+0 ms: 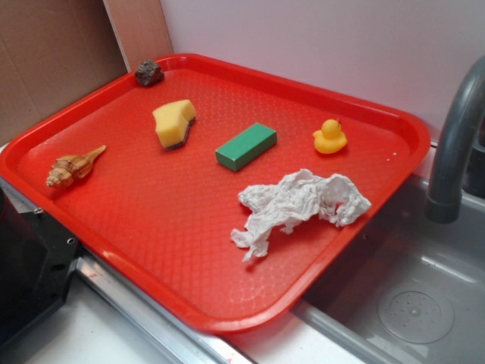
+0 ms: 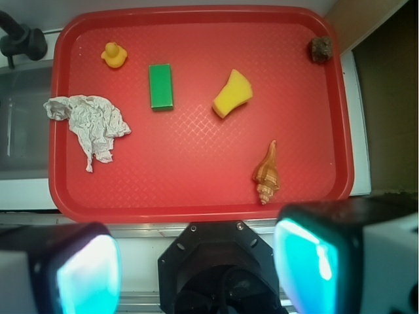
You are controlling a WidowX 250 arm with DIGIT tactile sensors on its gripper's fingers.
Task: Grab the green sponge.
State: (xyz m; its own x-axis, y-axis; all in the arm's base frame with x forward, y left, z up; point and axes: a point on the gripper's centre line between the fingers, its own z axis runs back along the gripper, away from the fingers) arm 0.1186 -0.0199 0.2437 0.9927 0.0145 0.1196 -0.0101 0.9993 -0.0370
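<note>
A big red tray sits next to a grey sink with a dark tap. In the wrist view, the gripper hangs over the near edge of the tray, at 6 o'clock. Its two fingers, each with a glowing blue-green pad, stand far apart, so the gripper is spread wide with nothing between them.

The sponge is a small chunky yellow piece with a dark layer on one side. In the wrist view it lies a bit past the middle of the tray, toward 1 o'clock. It lies by itself and touches nothing else.

A flat green block lies near the sponge at its 9 o'clock. A little yellow duck stands farther out, at about 10 o'clock from the block. A crumpled white paper lies near the tray's 9 o'clock edge. A brown striped shell lies at about 5 o'clock from the sponge. A dark lumpy rock sits in the tray's far corner at 2 o'clock, well apart from the sponge
</note>
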